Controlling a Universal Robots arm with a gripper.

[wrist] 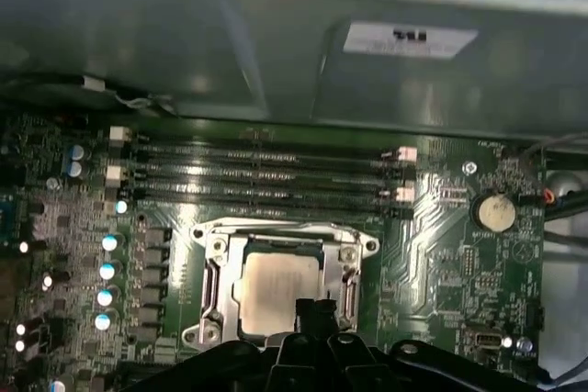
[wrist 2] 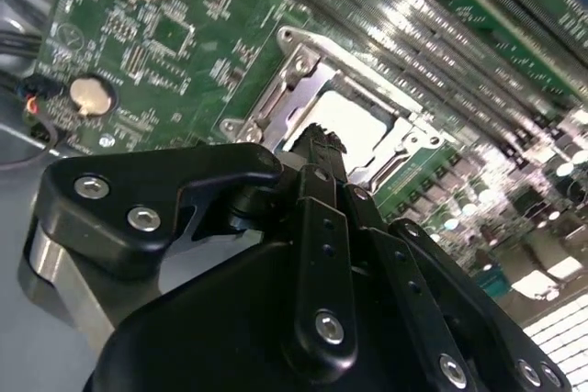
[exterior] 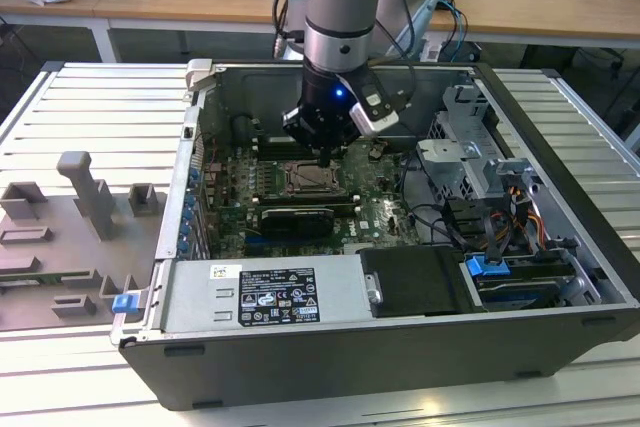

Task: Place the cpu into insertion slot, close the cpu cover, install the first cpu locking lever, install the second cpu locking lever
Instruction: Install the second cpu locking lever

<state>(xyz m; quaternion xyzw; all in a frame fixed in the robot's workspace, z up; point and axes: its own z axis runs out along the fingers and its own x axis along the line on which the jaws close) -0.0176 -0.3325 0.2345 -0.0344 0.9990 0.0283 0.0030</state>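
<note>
Inside silvery square insertion slot: flat matte-beige cpu; black claw above, pressed together.

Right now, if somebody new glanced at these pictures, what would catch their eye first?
The arm's gripper plunged into the open computer case, hanging just above the insertion slot in the exterior view. In the first wrist view the pale cpu sits in that slot, framed by the silvery cpu cover, with long memory slots beside it.
</note>
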